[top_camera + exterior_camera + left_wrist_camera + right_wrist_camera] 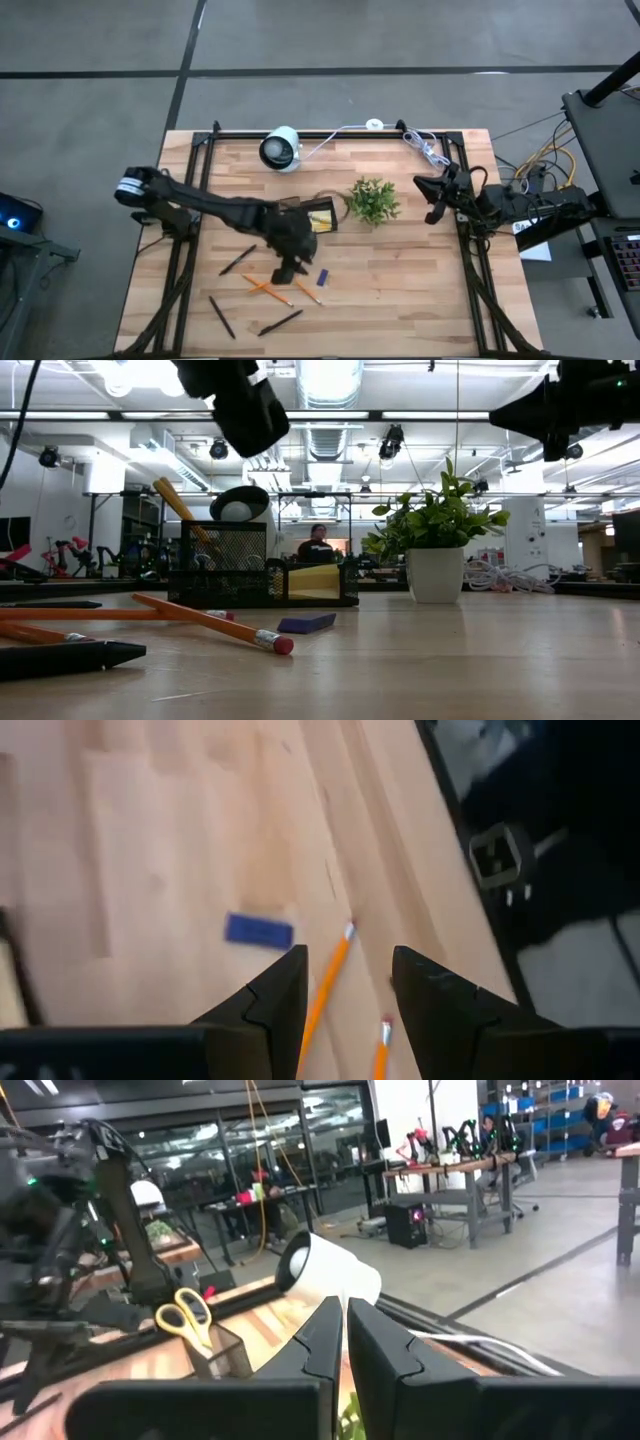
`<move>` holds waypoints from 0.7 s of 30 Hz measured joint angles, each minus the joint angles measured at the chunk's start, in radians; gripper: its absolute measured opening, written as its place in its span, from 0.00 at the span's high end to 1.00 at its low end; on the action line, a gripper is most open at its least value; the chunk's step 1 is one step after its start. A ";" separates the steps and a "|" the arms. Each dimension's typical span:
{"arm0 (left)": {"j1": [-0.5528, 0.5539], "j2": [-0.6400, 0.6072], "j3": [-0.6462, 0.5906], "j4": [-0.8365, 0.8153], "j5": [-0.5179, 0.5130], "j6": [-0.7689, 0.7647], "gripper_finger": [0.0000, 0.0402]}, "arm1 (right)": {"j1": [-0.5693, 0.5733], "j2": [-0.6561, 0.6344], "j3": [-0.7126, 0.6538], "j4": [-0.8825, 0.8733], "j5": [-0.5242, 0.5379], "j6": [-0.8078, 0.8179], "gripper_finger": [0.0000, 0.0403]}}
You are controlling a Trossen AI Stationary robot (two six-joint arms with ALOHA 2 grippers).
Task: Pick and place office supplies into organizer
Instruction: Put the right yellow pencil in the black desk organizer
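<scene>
Three orange pencils (328,982) lie on the desk (400,290) right under my left gripper (291,268), crossed near each other at about six o'clock from the organizer (318,216). I judge them light, stiff and round, so they will roll if nudged; the sensible hold is across the middle of the shaft, jaws square to its length, not on the slick eraser end. A small blue piece (258,931) sits just beside them toward three o'clock; it looks flat and low, awkward to pinch. Black pens (238,261) lie scattered from eight to six o'clock, thin and equally roll-prone.

My left jaws stand open with a clear gap, holding nothing, one pencil showing between the fingers (272,1010) in the wrist view, not yet touched.

My right gripper (434,196) waits off at the desk's three o'clock edge, jaws closed on nothing.

The organizer already carries the yellow-handled scissors (186,1318) and a yellow sticky-note pad (313,581), with the scissors leaning in the mesh cup.
</scene>
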 joint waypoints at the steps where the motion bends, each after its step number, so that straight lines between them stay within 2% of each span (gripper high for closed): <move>1: -0.013 0.012 0.000 -0.010 0.000 0.019 0.67 | 0.000 0.000 0.000 -0.006 0.000 0.008 0.97; 9: -0.084 0.100 0.005 -0.031 -0.012 0.069 0.67 | 0.000 0.000 0.000 -0.025 0.000 0.038 0.97; 13: -0.104 0.153 0.005 -0.055 -0.039 0.126 0.67 | 0.000 0.000 -0.001 -0.025 0.000 0.038 0.97; 21: -0.108 0.214 0.005 -0.075 -0.129 0.136 0.67 | 0.000 0.000 -0.001 -0.026 0.000 0.039 0.97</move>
